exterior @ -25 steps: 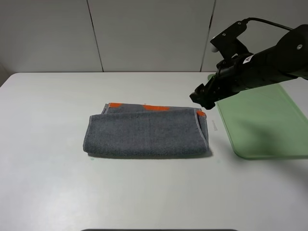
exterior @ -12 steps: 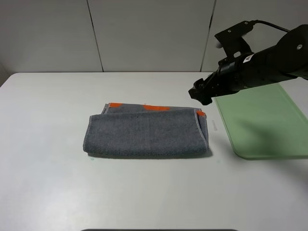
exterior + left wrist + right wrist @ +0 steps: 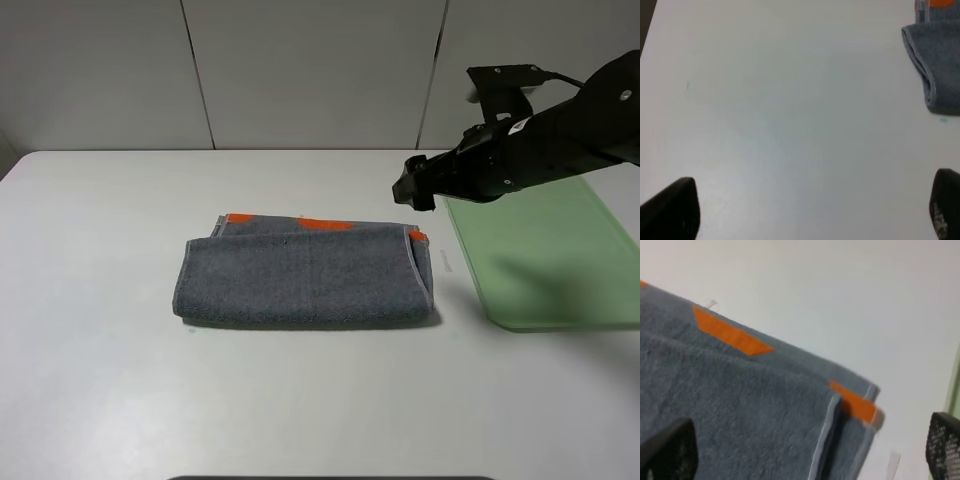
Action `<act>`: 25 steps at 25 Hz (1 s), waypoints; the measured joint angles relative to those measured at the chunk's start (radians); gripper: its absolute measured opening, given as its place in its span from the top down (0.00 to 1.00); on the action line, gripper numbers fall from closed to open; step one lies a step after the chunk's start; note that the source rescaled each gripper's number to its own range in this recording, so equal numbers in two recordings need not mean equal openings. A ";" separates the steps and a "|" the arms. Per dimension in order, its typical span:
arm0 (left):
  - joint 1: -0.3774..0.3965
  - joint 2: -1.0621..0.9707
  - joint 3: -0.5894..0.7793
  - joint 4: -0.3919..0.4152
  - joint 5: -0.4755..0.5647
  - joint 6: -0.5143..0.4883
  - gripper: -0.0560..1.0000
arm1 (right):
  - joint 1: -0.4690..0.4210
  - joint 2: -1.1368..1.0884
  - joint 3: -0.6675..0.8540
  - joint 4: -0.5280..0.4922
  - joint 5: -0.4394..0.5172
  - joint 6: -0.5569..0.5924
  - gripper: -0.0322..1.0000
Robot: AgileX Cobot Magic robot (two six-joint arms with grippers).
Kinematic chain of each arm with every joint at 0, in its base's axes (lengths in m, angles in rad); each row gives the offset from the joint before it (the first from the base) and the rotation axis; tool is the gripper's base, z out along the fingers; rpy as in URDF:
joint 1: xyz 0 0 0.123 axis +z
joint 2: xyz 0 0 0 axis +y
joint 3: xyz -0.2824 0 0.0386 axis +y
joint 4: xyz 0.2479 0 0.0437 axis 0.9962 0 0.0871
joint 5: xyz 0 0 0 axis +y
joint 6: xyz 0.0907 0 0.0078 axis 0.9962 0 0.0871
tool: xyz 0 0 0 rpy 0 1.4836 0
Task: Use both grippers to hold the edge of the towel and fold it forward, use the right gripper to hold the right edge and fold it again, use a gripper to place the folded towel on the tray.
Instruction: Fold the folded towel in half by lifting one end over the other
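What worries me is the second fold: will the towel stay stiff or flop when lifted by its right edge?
Probably flop: the towel is soft terry with rounded, slumped folds. Its loose layers, offset at the right edge, may separate.

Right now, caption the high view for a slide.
Folded towel beside the tray; right arm hovers, jaws open, over the towel's far right corner.

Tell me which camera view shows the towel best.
The exterior high view: the folded towel is seen whole there. The right wrist view shows only its orange-banded corner; the left wrist view shows only one folded end.
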 joint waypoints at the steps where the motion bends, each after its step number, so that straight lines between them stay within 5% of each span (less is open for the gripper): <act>1: 0.000 0.000 0.000 0.000 0.000 0.000 0.08 | -0.007 0.008 0.000 0.015 0.007 0.023 0.00; 25: 0.000 0.000 0.000 0.000 0.000 0.000 0.08 | 0.015 0.275 -0.001 0.156 -0.021 0.083 0.00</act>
